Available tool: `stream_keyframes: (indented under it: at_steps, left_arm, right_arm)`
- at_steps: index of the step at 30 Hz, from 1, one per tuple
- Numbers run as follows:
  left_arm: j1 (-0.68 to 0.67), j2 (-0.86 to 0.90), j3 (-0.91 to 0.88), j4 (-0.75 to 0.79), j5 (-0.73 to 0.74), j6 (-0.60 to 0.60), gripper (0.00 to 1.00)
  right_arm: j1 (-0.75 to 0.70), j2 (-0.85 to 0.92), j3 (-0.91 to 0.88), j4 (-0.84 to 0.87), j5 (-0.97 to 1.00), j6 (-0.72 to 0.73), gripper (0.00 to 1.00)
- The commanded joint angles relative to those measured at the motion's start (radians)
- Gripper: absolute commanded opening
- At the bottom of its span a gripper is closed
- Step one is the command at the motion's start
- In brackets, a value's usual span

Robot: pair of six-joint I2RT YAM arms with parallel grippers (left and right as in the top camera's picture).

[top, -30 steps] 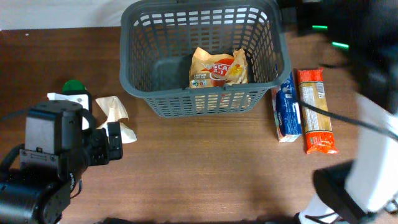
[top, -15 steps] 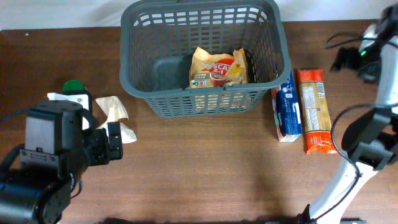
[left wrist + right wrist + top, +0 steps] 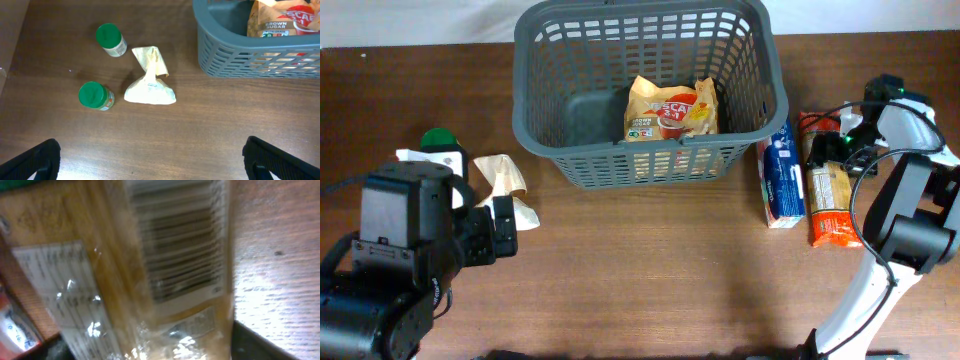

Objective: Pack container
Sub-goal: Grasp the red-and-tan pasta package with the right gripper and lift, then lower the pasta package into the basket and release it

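The dark grey basket (image 3: 650,160) stands at the back centre and holds an orange coffee pouch (image 3: 670,108); its corner shows in the left wrist view (image 3: 235,55). My right gripper (image 3: 835,148) is down over the far half of an orange pasta packet (image 3: 834,205). In the right wrist view the packet (image 3: 150,265) fills the frame, with my fingers (image 3: 160,350) open on either side of it. My left gripper (image 3: 505,228) is open and empty, above the table left of the basket (image 3: 160,165).
A blue packet (image 3: 782,175) lies between the basket and the pasta packet. A cream pouch (image 3: 149,82) and two green-lidded jars (image 3: 107,39) (image 3: 94,95) lie left of the basket.
My right arm has swung in from the back right and come down over the orange pasta packet. The left arm and the other objects have not moved.
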Motion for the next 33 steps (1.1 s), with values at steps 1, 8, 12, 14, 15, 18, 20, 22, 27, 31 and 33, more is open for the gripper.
stream_keyframes:
  at_steps: [1,8,12,14,15,18,20,22,27,31,33]
  left_arm:
    - [0.005,-0.004,0.003,-0.001,-0.011,-0.003,0.99]
    - [0.005,-0.004,0.003,-0.001,-0.01,-0.002,0.99]
    - [0.005,-0.004,0.003,-0.001,-0.011,-0.002,0.99]
    - [0.005,-0.004,0.003,-0.001,-0.011,-0.003,0.99]
    - [0.005,-0.004,0.003,-0.001,-0.011,-0.002,0.99]
    - [0.005,-0.004,0.003,-0.001,-0.011,-0.002,0.99]
    - [0.005,-0.004,0.003,-0.001,-0.011,-0.002,0.99]
    - [0.005,-0.004,0.003,-0.001,-0.01,-0.002,0.99]
    - [0.005,-0.004,0.003,-0.001,-0.011,-0.002,0.99]
    - [0.005,-0.004,0.003,-0.001,-0.01,-0.003,0.99]
    - [0.005,-0.004,0.003,-0.001,-0.011,-0.003,0.99]
  right_arm:
    - [0.001,0.014,-0.058,0.003,0.002,0.066,0.09]
    - [0.009,-0.164,0.253,-0.183,-0.066,0.128,0.04]
    - [0.087,-0.341,0.645,-0.311,-0.1,0.102,0.04]
    - [0.158,-0.4,0.78,-0.323,-0.1,0.048,0.04]
    - [0.187,-0.416,0.813,-0.323,-0.1,0.026,0.04]
    - [0.401,-0.481,0.945,-0.318,-0.1,-0.187,0.04]
    - [0.541,-0.491,0.965,-0.315,-0.1,-0.366,0.04]
    - [0.644,-0.483,0.959,-0.317,-0.09,-0.521,0.04]
    - [0.775,-0.359,0.925,-0.299,-0.016,-0.721,0.04]
    - [0.77,-0.159,0.923,-0.209,-0.008,-0.764,0.04]
    - [0.773,-0.051,0.922,-0.131,0.003,-0.729,0.04]
